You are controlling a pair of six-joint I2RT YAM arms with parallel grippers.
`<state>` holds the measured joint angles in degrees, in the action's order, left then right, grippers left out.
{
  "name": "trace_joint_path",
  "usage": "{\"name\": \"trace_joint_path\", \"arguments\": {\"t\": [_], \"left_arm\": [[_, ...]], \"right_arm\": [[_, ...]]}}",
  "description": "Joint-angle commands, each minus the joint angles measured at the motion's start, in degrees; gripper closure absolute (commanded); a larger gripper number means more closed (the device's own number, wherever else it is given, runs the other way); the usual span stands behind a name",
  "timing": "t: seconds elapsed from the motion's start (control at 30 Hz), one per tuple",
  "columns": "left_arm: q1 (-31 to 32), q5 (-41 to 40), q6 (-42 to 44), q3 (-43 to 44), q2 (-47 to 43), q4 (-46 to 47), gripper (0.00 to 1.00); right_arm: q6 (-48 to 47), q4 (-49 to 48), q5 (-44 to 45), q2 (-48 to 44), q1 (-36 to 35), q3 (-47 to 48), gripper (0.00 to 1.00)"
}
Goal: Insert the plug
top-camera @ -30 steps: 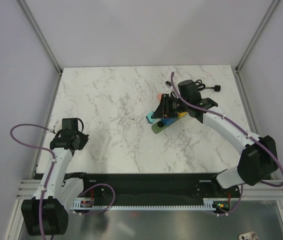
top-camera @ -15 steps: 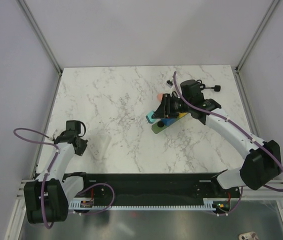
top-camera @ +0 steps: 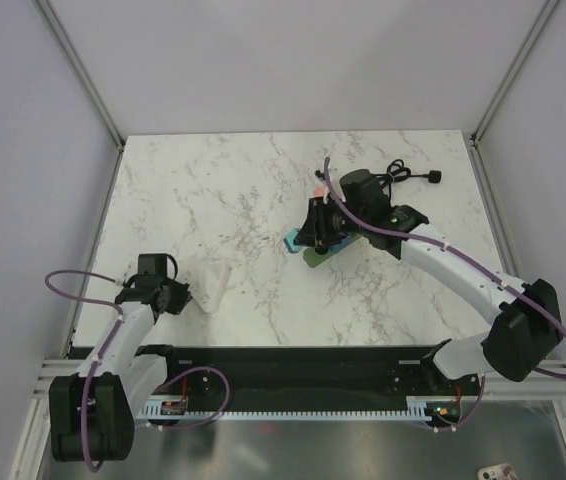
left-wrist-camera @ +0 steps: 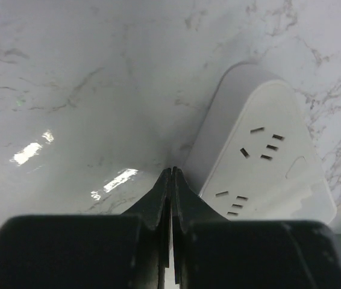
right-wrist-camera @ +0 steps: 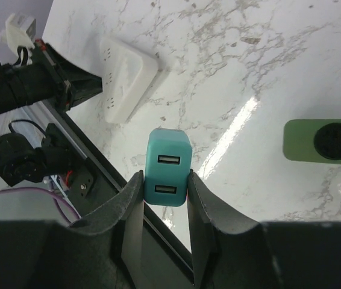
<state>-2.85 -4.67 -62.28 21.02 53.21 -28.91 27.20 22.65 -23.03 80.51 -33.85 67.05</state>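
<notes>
White socket strip (left-wrist-camera: 261,156) beside shut left pincer (left-wrist-camera: 172,176), near table (top-camera: 283,335) edge.

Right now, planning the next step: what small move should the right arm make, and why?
Probably carry the charger left toward the strip: the right gripper is shut on it, yet the strip lies far off, beside the shut left gripper.

The left gripper (left-wrist-camera: 172,173) has swung toward four o'clock and closed its jaws. Its tips now sit just beside the white plastic power strip (left-wrist-camera: 261,156). The right gripper (right-wrist-camera: 165,178), clamping the teal block-shaped USB plug (right-wrist-camera: 168,167), has slid toward nine o'clock.
</notes>
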Motion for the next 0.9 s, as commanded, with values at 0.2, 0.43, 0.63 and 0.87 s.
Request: {"name": "trace_joint_path", "arguments": {"t": [0.2, 0.43, 0.63, 0.87], "left_arm": [[9.4, 0.4, -0.6, 4.8, 3.6, 8.4, 0.98], [8.0, -6.4, 2.4, 12.2, 2.5, -0.8, 0.98], [-9.5, 0.6, 10.2, 22.7, 4.9, -4.3, 0.89], [-23.3, 16.1, 11.4, 28.9, 14.3, -3.6, 0.04]], "right_arm": [[-7.1, -11.0, 14.5, 6.8, -14.5, 4.4, 1.0], [-15.8, -12.4, 26.3, 15.4, -22.0, 14.7, 1.0], [-23.2, -10.6, 35.5, 27.3, -27.7, 26.7, 1.0], [-20.8, 1.0, 41.2, 42.1, -31.9, 46.8, 1.0]]}}
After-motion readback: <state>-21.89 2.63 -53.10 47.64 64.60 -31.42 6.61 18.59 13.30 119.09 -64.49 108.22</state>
